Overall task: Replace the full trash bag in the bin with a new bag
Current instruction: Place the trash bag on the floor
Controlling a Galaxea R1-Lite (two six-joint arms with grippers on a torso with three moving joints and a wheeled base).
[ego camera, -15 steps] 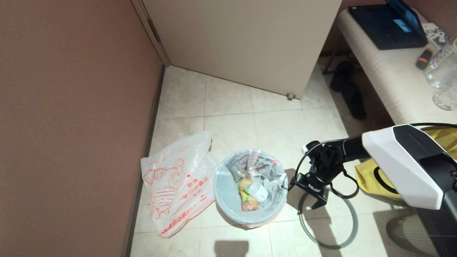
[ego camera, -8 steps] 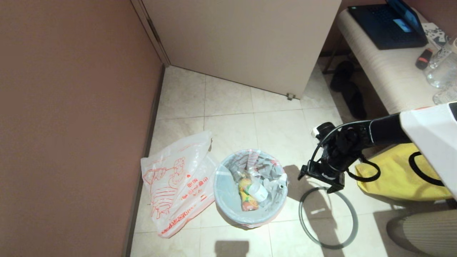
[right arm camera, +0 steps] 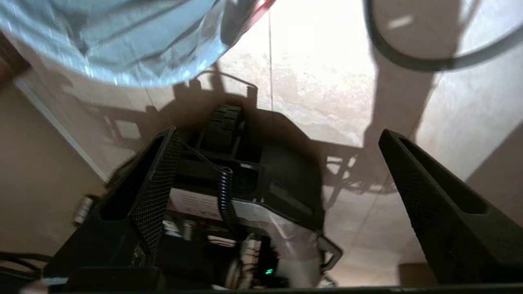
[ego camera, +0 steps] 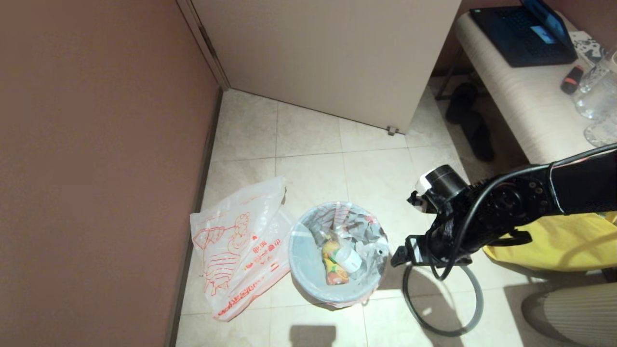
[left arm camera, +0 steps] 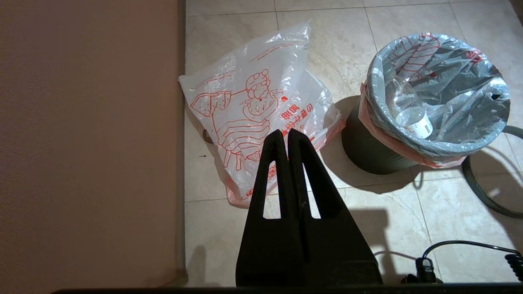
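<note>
The bin (ego camera: 337,294) stands on the floor (ego camera: 308,173) with the full trash bag (ego camera: 354,243) in it (a packet and a plastic bottle lie inside). The new bag (ego camera: 236,255) lies flat just left of the bin, near the wall (ego camera: 96,168). The hoop (ego camera: 443,330) lies on the floor to the bin's right, and the right pincer (ego camera: 409,253) hangs over its near-bin edge, beside the bin
</note>
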